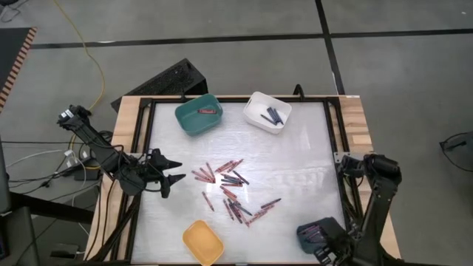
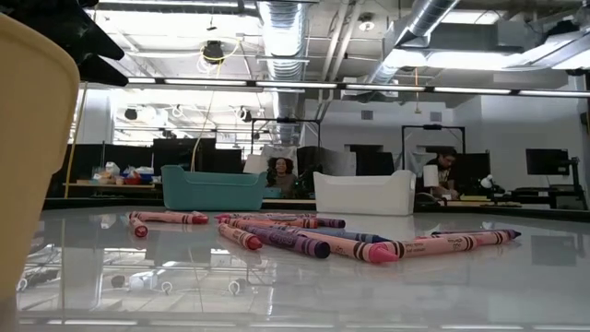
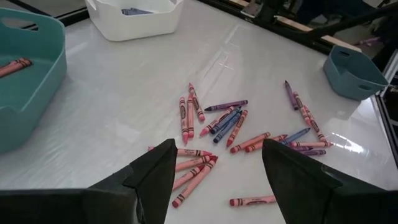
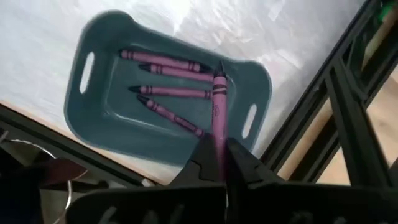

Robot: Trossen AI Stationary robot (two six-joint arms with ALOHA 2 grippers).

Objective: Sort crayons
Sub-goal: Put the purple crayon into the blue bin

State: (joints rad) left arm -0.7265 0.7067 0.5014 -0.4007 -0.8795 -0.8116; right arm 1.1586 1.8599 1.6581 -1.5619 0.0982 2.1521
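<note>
Several crayons [image 1: 229, 188], red, pink and blue-purple, lie scattered flat on the white table top; they also show in the low view [image 2: 304, 238] and the left wrist view [image 3: 230, 130]. My left gripper [image 1: 177, 171] is open and empty, just left of the pile, its fingers [image 3: 161, 168] short of the nearest crayons. My right gripper [image 1: 325, 247] is at the near right corner over a slate-blue bin [image 1: 312, 233], shut on a purple crayon [image 4: 217, 99]. Several purple crayons [image 4: 168, 78] lie in that bin. My right gripper pinches the purple crayon between its two fingers at one end [image 4: 218, 135]. The rest of the crayon sticks out past the fingertips, along the fingers, with its point [image 4: 219, 66] toward the bin. The crayon is clear above the bin's inside.
A teal bin [image 1: 198, 114] holding a red crayon stands at the far edge, with a white bin [image 1: 267, 112] holding dark blue crayons to its right. A yellow bin [image 1: 203, 242] stands at the near edge and fills the low view's left side [image 2: 28, 138]. A black frame [image 1: 334, 140] rims the table.
</note>
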